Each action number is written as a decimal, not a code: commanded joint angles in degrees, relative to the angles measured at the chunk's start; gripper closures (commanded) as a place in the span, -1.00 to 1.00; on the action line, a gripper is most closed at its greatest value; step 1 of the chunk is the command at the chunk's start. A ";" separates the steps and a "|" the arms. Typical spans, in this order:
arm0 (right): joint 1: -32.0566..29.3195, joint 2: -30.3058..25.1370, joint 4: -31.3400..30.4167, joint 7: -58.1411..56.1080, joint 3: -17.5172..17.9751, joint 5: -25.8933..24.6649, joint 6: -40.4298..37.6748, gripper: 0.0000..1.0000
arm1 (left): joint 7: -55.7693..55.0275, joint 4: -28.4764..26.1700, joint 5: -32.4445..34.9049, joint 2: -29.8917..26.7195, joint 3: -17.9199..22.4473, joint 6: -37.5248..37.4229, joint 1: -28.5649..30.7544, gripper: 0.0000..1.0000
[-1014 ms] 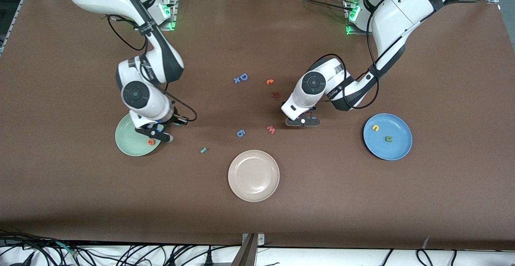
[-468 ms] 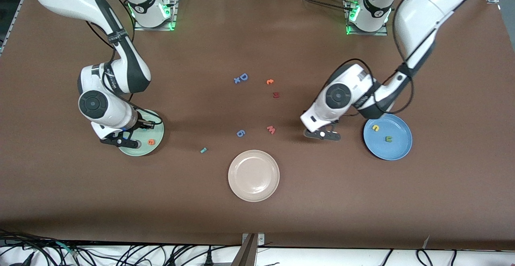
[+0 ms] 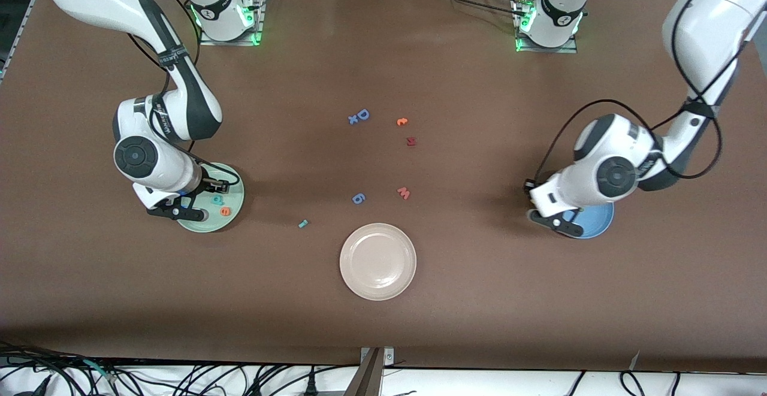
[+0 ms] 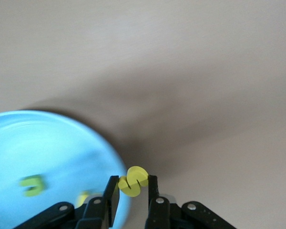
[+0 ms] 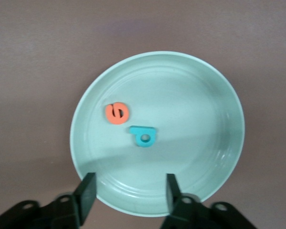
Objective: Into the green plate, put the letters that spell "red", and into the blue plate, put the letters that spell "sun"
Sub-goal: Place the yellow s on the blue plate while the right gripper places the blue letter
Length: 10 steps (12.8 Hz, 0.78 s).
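The right arm's tool hangs low over the round pale mint-green plate at the right arm's end of the brown table, its two black fingers standing apart with nothing between them. In that plate lie two small foam letters just beside each other: an orange "e" and a teal "d"-shaped piece, flat on the plate's floor and not touching. In the front view the teal one shows just above the orange one.

At the left arm's end of the table, the left arm's tool is over the edge of the round medium-blue plate, most of which is hidden under the wrist from the front. Its fingers are pinched together on a small yellow foam letter, held by its edges; its exact shape I cannot make out. On the blue plate sit two more small pieces, a yellow-green one and a yellow one partly hidden by the finger, both blurred.

Between the plates, a tiny teal "r"-like foam piece lies alone on the table, near the round beige plate. Farther from the front camera lie a blue "6", a pink "w", a dark red letter, an orange letter, and a blue "D" touching a small blue "x".
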 commanded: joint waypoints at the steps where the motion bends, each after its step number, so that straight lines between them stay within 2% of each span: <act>1: 1.89 -0.39 0.87 4.33 0.01 -0.24 0.55 -0.99 | 6.59 -0.29 1.22 0.26 -0.24 -0.65 3.67 0.77; 3: 4.09 0.57 2.63 8.99 0.01 -0.24 0.55 -0.99 | 9.48 -0.82 2.00 0.78 0.82 -0.65 4.47 0.77; 4: 5.06 1.62 3.85 11.62 0.10 -0.15 0.64 -0.99 | 11.94 -1.17 1.92 0.61 2.56 -0.91 5.08 0.77; 7: 7.87 5.40 7.81 20.32 0.28 -0.15 2.74 -0.99 | 19.77 -1.52 1.13 1.05 2.93 -3.81 9.47 0.72; 8: 8.66 7.06 9.48 22.70 0.28 -0.15 3.36 -0.99 | 20.57 -1.70 1.13 1.05 2.93 -3.81 9.92 0.56; 9: 9.63 8.56 11.32 24.12 0.28 -0.15 3.54 -0.99 | 20.58 -1.79 1.13 1.05 2.93 -3.81 9.92 -0.52; 10: 10.77 10.05 12.90 26.22 0.28 -0.15 3.54 -0.99 | 20.84 -1.70 1.13 1.05 2.93 -3.98 9.92 -1.00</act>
